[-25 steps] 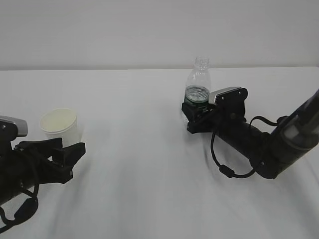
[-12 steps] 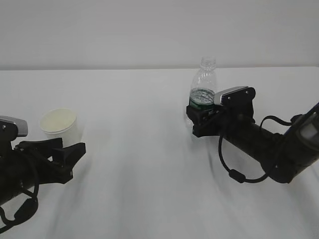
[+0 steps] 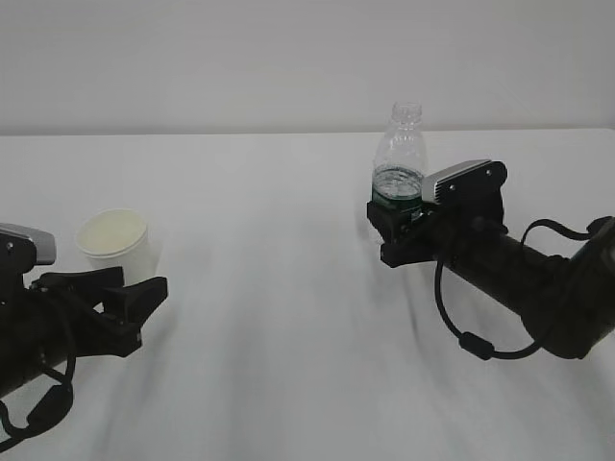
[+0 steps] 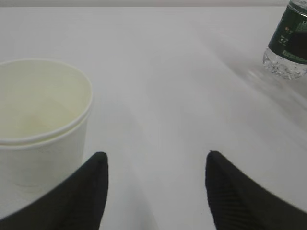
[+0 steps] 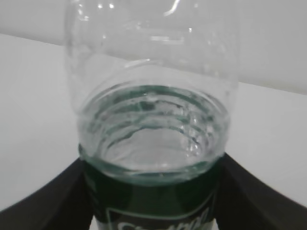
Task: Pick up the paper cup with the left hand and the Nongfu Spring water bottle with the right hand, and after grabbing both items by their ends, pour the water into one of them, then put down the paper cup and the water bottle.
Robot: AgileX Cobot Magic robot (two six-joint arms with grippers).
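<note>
Fingers of my right hand [image 3: 392,223] clamp the Nongfu Spring water bottle [image 3: 398,158] at its label, while my spread left hand [image 3: 135,298], paper cup [image 3: 117,243] at its 11 o'clock, must next enclose it.

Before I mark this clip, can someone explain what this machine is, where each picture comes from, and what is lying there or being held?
These are two black robot arms, each ending in a two-fingered gripper, working over a white table. One picture is taken from in front of the table; the other two come from small cameras mounted on each arm's wrist, looking out past the fingers.

On the left stands a cream paper cup, upright and apparently empty. The left gripper is open, with the cup off to one side of it rather than between the fingers.

On the right, the right gripper has its jaws on either side of a clear water bottle at its dark green label. The bottle is upright, has no cap, and holds some water.
</note>
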